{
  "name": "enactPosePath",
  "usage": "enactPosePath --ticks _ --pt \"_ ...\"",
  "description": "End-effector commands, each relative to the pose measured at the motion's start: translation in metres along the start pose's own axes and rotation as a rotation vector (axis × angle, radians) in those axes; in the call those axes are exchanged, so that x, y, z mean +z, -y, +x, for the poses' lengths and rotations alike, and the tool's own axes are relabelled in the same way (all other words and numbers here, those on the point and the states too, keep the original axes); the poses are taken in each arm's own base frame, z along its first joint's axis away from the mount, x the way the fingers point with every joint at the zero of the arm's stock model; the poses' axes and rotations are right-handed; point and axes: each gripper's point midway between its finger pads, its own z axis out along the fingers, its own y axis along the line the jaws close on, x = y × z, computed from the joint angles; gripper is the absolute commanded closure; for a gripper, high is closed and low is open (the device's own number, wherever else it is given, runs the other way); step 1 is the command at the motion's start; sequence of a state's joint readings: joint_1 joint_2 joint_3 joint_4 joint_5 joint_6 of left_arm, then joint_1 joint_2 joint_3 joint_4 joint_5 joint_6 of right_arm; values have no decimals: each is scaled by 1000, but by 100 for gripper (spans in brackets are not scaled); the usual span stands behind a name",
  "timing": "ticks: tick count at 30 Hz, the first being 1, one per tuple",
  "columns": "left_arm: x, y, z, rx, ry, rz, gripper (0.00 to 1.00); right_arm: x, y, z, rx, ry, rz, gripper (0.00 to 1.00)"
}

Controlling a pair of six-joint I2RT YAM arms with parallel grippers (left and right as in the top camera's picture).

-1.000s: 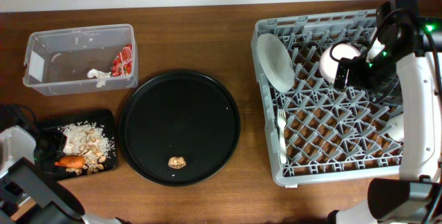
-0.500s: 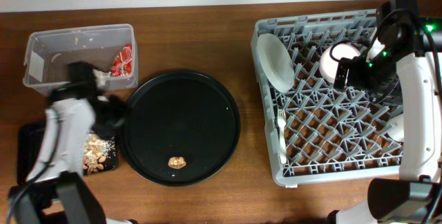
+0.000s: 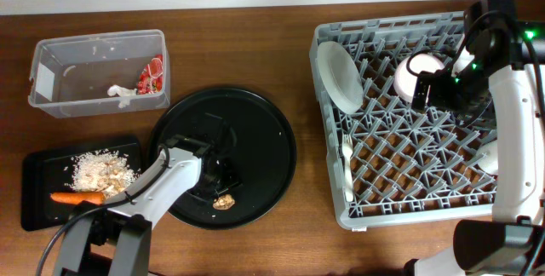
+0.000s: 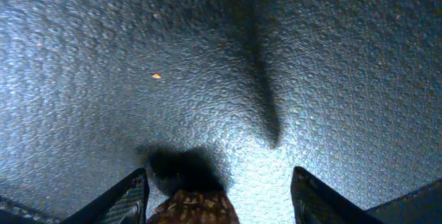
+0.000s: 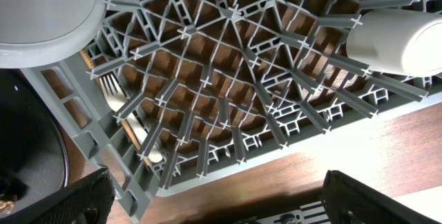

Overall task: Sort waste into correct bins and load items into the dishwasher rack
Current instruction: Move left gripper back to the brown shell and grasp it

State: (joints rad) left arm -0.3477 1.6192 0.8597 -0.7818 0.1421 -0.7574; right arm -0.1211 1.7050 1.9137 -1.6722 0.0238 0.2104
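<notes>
The small brown lump [image 3: 224,201] lies on the large round black tray [image 3: 255,123]. My left gripper [image 3: 218,184] hangs just over it, open. In the left wrist view the lump [image 4: 197,209] sits between the fingers [image 4: 131,198], nearer the left one, with a gap on the right. My right gripper [image 5: 221,203] is wide open above the dishwasher rack [image 3: 375,212], holding nothing. In the rack are the white plate [image 3: 339,76], the bowl [image 3: 415,73], the white fork [image 3: 347,167] and a cream cup [image 5: 397,39]. The clear tub [image 3: 51,101] holds the red wrapper [image 3: 153,77] and tissue [image 3: 120,91].
The shallow black tray [image 3: 34,212] at the front left carries rice and scraps [image 3: 102,171] and the orange carrot [image 3: 77,197]. My left arm crosses its right end. My right arm covers the rack's right side, and the rack's floor lies well below the right gripper.
My left arm has swung from the table's left edge across the shallow tray to the round tray, down over the brown lump, its jaws opening a little wider. The right arm has not moved.
</notes>
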Motion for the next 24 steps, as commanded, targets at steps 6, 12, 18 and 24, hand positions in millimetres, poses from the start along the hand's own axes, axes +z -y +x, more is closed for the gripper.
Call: enactPosePath --ticks 6,12,18,24 --pt "-1 -18 13 -19 -36 -75 35 -3 1 1 10 7 -7 1" --pt "-1 -20 16 -9 -51 -84 36 -3 1 2 10 6 -7 1" --pt "0 -15 23 27 -55 -89 36 -3 1 2 10 6 -6 1" --pt "1 -7 32 78 -56 -91 44 -3 1 2 10 6 -6 1"
